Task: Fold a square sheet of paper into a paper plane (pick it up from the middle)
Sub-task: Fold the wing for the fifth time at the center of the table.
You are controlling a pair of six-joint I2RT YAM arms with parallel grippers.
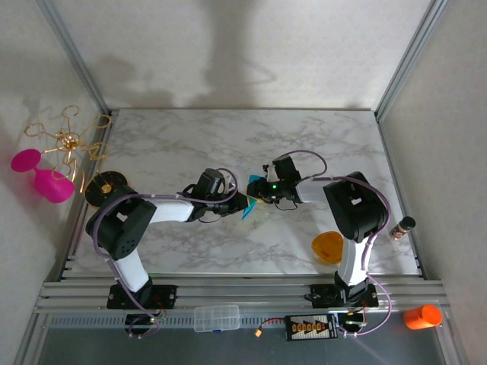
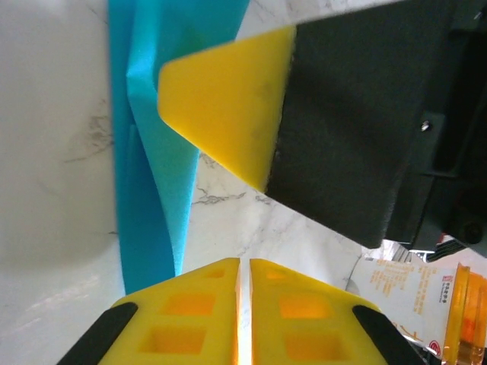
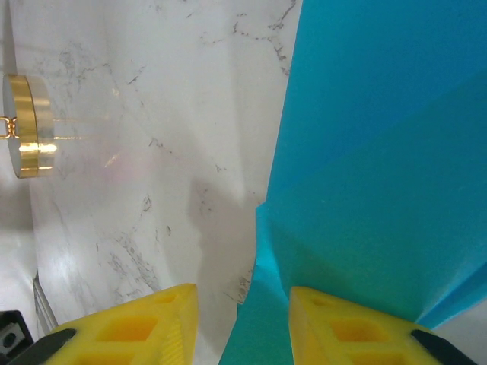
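Observation:
The teal-blue square sheet of paper (image 1: 248,207) lies partly folded on the marble table (image 1: 190,144), between the two grippers at mid-table. In the left wrist view the paper (image 2: 148,167) is a creased strip to the left of my left gripper (image 2: 244,262). That gripper is shut, with only a thin slit between its yellow fingers and nothing in it. One yellow finger (image 2: 228,106) of the right gripper hangs just beyond, over the paper. My right gripper (image 3: 243,293) stands open over the paper (image 3: 380,152), whose folded edge runs into the gap. In the top view the left gripper (image 1: 242,202) and right gripper (image 1: 262,194) nearly touch.
A small orange bowl (image 1: 329,247) sits near the right arm's base. A small bottle (image 1: 402,226) stands at the table's right edge. A pink glass and a gold wire stand (image 1: 67,139) are at the left edge, and its gold base (image 3: 27,125) is in the right wrist view.

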